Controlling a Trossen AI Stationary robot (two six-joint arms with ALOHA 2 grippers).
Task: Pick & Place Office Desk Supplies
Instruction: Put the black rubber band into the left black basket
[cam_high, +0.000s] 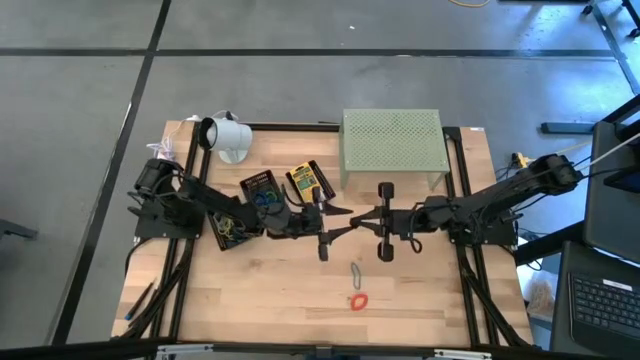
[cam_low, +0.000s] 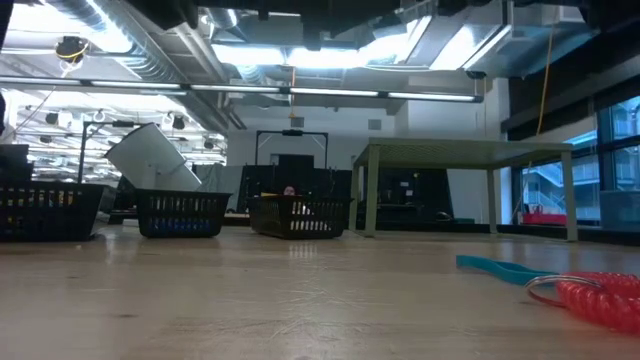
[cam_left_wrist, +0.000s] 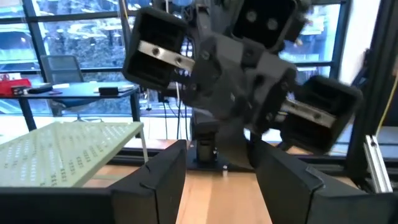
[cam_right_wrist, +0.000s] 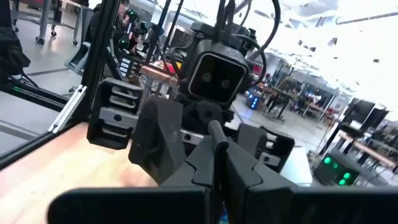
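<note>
Both arms are meeting nose to nose at table centre: the left gripper (cam_high: 335, 212) is holding its fingers part open, empty; the right gripper (cam_high: 352, 216) is pressing its fingers together, whether holding anything I cannot tell. A red coiled band (cam_high: 358, 301) and metal clip (cam_high: 355, 273) are lying toward 6 o'clock

From overhead you look straight down on the whole table (cam_high: 300, 290). Your low camera sits at tabletop height, facing the room. Each wrist camera faces the other arm; the green stand (cam_high: 392, 140) appears in three views.
</note>
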